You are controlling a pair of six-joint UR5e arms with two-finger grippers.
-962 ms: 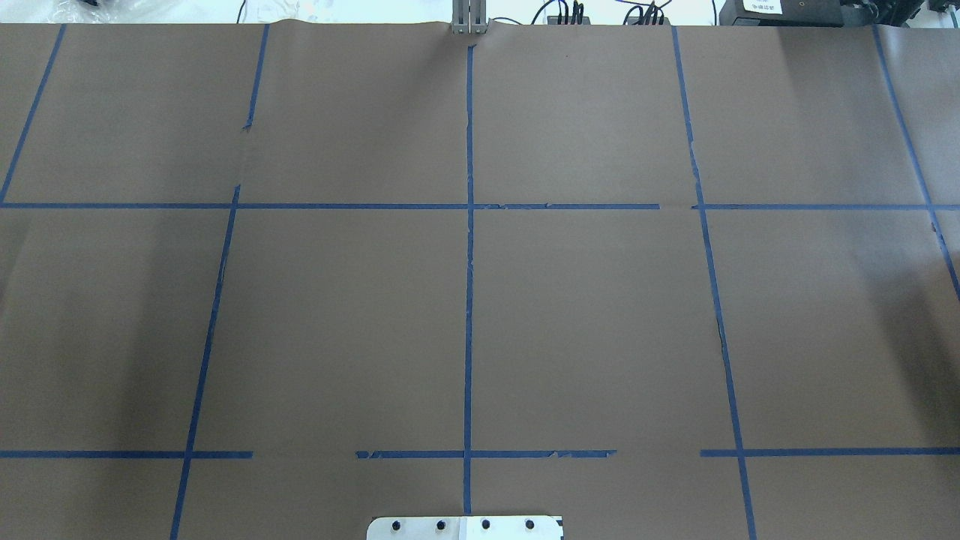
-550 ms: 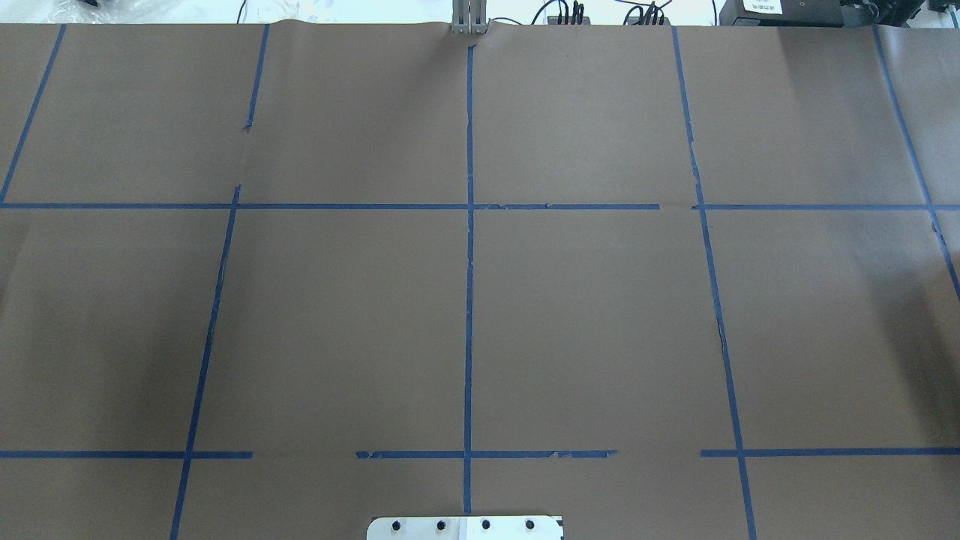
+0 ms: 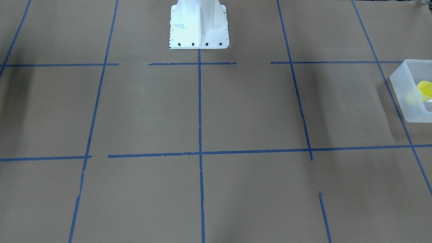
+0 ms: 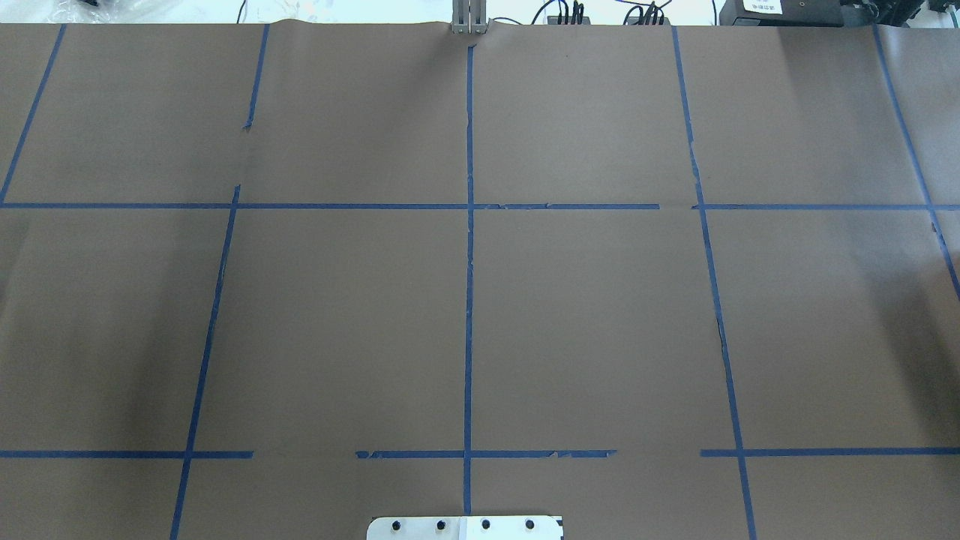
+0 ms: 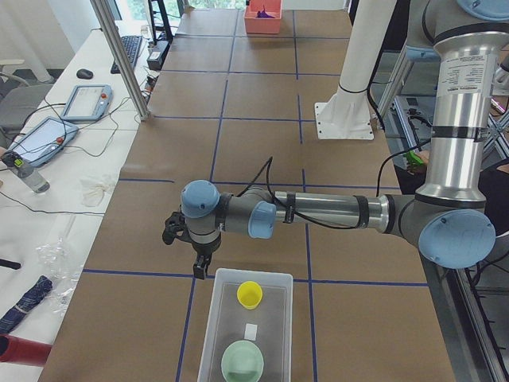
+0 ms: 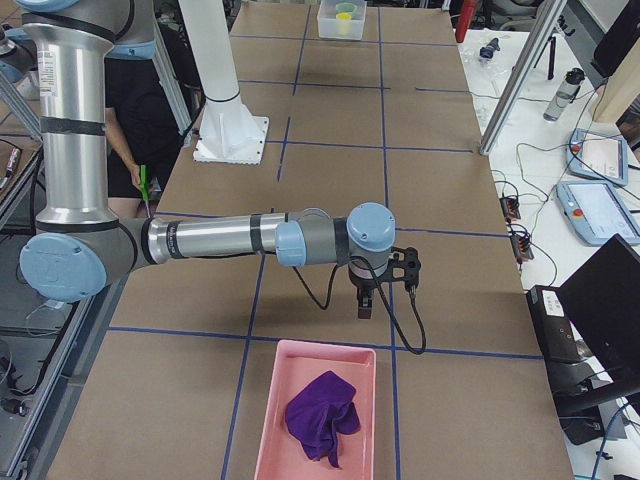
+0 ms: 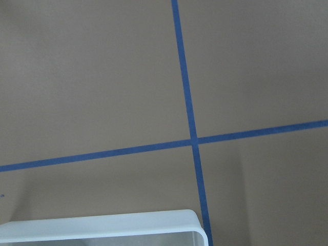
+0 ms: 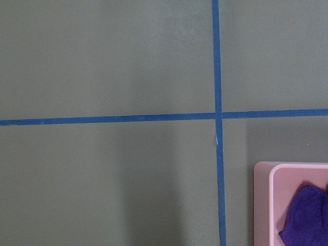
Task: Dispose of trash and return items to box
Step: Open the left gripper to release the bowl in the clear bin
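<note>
The clear plastic box (image 5: 250, 274) sits at the table's left end and holds a yellow cup (image 5: 250, 294), a green bowl (image 5: 242, 362) and a small white piece (image 5: 251, 330). My left gripper (image 5: 199, 267) hangs just beyond the box's far rim; I cannot tell if it is open or shut. The box's rim (image 7: 102, 225) shows in the left wrist view. The pink tray (image 6: 320, 346) at the right end holds a purple cloth (image 6: 320, 415). My right gripper (image 6: 365, 305) hangs just beyond that tray; I cannot tell its state. The right wrist view shows the tray's corner (image 8: 264, 174) and the cloth (image 8: 307, 215).
The table is covered in brown paper with a blue tape grid. The white robot base (image 3: 198, 23) stands at the near middle edge. The clear box (image 3: 410, 91) with the yellow cup (image 3: 425, 90) shows at the front-facing view's right edge. Cables and pendants lie beyond the far edge.
</note>
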